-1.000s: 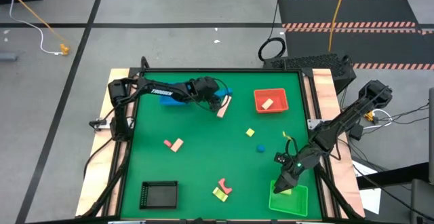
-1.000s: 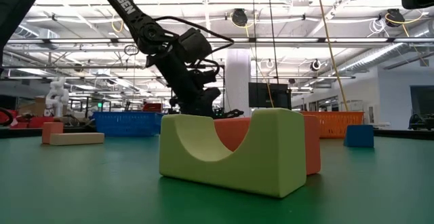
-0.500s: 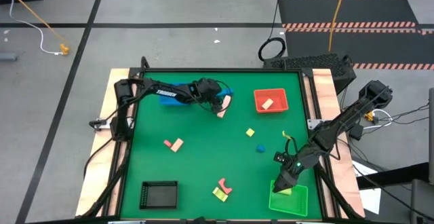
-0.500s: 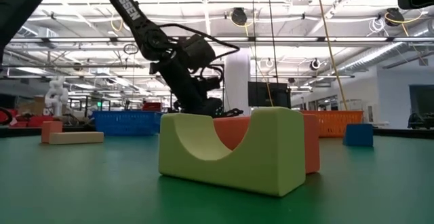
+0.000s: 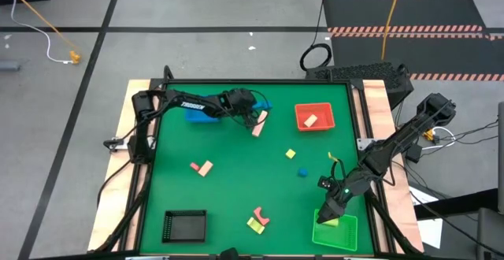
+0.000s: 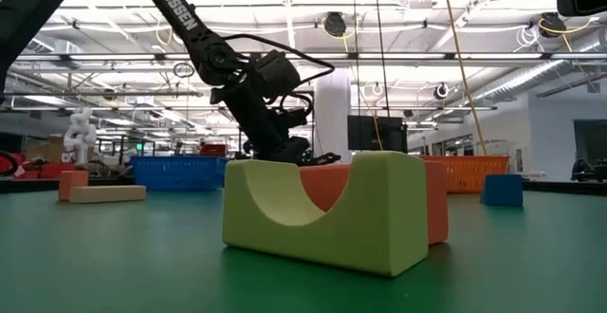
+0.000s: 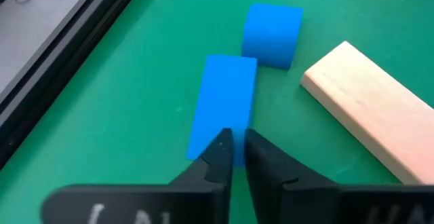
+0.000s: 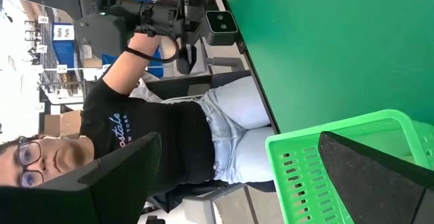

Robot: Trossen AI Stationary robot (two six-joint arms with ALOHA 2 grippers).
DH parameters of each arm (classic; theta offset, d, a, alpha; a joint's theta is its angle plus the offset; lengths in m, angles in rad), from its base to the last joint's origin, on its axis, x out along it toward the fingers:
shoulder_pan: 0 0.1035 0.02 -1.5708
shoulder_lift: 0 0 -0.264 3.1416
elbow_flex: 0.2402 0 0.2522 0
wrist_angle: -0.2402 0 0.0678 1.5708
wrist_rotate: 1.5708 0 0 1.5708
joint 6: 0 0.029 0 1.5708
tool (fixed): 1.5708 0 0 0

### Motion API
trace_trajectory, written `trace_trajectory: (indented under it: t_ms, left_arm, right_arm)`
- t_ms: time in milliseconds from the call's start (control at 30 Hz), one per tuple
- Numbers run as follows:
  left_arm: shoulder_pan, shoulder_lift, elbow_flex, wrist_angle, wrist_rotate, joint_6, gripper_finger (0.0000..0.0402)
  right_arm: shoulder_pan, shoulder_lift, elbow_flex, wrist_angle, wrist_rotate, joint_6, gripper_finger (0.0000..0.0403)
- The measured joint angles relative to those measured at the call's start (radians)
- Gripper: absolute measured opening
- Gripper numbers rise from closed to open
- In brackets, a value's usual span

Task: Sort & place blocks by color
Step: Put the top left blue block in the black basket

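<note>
My left gripper [image 7: 237, 153] is shut, and its tips stand over the near end of a blue bar block [image 7: 224, 105] lying flat on the green table. Beside the bar lie a blue cylinder [image 7: 272, 35] and a tan bar [image 7: 369, 108]. In the high view this gripper [image 5: 253, 118] is at the far left-centre, beside the blue tray [image 5: 201, 112]. My right gripper [image 5: 329, 213] hangs open over the green tray [image 5: 337, 232], which holds a yellow block [image 5: 331, 222]. The right wrist view shows the right fingers [image 8: 122, 176] wide apart. My left gripper points its shut fingertips [image 7: 220, 149] slanting down at the blue bar's end [image 7: 215, 139] nearest the wrist, in line with the bar's length. Whether the tips touch the bar, I cannot tell. The bar lies flat on the table.
A red tray [image 5: 314, 117] at the far right holds a tan block [image 5: 310, 120]. A black tray [image 5: 185, 226] sits near left. Loose blocks: a pink and tan pair [image 5: 202, 167], a yellow cube [image 5: 290, 154], a blue block [image 5: 302, 172], yellow and pink arches [image 5: 257, 219]. A person [image 8: 156, 129] sits at the table's near edge.
My left arm has come down a little, its gripper still over the blue blocks. The blocks and my right arm have kept still.
</note>
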Motion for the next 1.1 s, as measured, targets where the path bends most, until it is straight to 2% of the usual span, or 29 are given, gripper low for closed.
trace_trajectory:
  t_ms: [100, 167, 533, 667, 900, 1100]
  left_arm:
    - [-0.004, -0.011, -0.002, 0.009, -0.002, 0.009, 0.0023]
    - [-0.01, -0.018, -0.004, 0.012, -0.004, 0.023, 0.0032]
    - [-0.012, -0.026, -0.006, 0.073, -0.01, 0.137, 0.0171]
    - [0.018, -0.02, -0.005, 0.096, 0.017, 0.102, 0.0202]
    - [0.041, -0.012, -0.005, 0.049, 0.042, 0.07, 0.02]
    - [0.04, -0.012, -0.005, 0.017, 0.046, 0.16, 0.0191]
  right_arm:
    - [0.0, 0.0, 0.0, 0.0, 0.0, 0.0, 0.0391]
    - [0.0, 0.0, 0.0, 0.0, 0.0, 0.0, 0.0391]
    - [0.0, 0.0, 0.0, -0.001, 0.0, -0.03, 0.0391]
    - [0.0, 0.0, 0.0, -0.001, 0.0, -0.03, 0.0391]
    - [-0.012, 0.0, 0.0, -0.001, -0.001, -0.052, 0.0391]
    - [-0.038, 0.0, 0.0, -0.002, -0.001, -0.052, 0.0391]
